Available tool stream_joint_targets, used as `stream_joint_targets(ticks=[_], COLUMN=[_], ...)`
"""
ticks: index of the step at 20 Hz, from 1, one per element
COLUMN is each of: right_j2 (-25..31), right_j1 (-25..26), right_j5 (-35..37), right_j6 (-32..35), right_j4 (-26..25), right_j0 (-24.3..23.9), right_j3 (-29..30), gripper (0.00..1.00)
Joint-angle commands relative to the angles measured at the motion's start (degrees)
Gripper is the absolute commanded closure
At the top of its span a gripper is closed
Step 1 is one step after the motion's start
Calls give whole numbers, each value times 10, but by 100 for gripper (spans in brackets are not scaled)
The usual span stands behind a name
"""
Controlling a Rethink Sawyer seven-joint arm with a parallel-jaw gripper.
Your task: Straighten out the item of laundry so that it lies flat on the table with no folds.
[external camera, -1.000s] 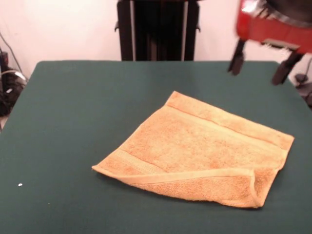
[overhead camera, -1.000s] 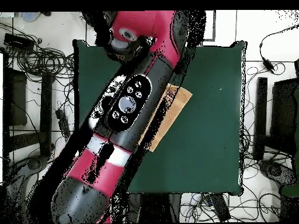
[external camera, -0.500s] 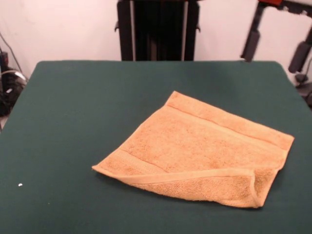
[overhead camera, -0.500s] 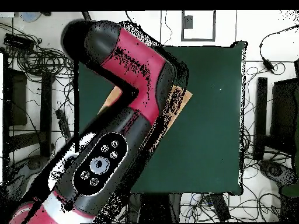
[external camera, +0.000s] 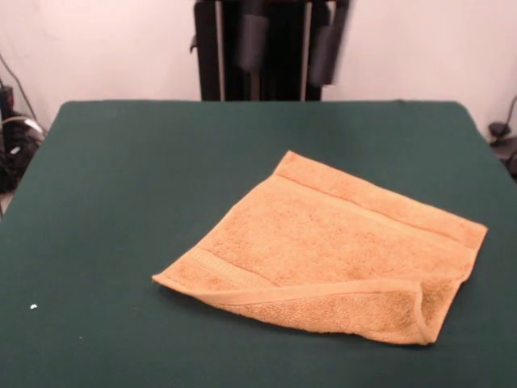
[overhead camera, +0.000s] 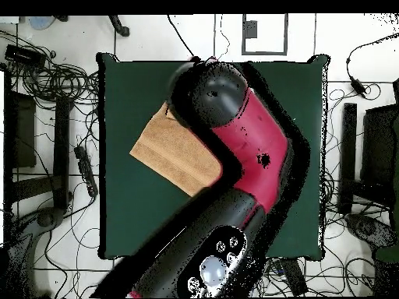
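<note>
The item of laundry (external camera: 323, 250), a golden-orange towel, lies diagonally on the dark green table (external camera: 121, 202), right of centre in the front view. Its near edge is folded over on itself, showing a hem strip, and the near right corner is turned up. My gripper (external camera: 288, 39) hangs blurred at the top middle, high above the table's far edge and well clear of the towel, open with nothing between its fingers (external camera: 251, 39). In the overhead view the red and black arm (overhead camera: 241, 148) covers part of the towel (overhead camera: 167, 152) and hides the gripper.
A small white speck (external camera: 33, 306) lies on the felt near the front left. Cables and black stands (overhead camera: 47, 156) crowd the floor around the table (overhead camera: 132, 218). Bare felt stretches left of the towel.
The gripper has swung from the upper right of the front view to the top middle. In the overhead view the arm has shifted, uncovering more of the towel. The towel has not moved.
</note>
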Motion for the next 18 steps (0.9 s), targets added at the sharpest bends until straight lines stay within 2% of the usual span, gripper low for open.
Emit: stream_joint_targets(ticks=[1, 8, 15, 18], right_j2=[202, 312, 418, 438], right_j1=[-60, -100, -132, -134], right_j5=[-57, -137, -214, -219], right_j6=[-210, -219, -178, -145], right_j4=[-71, -104, -151, -180], right_j0=[-25, -71, -127, -138], right_j3=[161, 216, 258, 258], gripper=[0, 0, 0, 0])
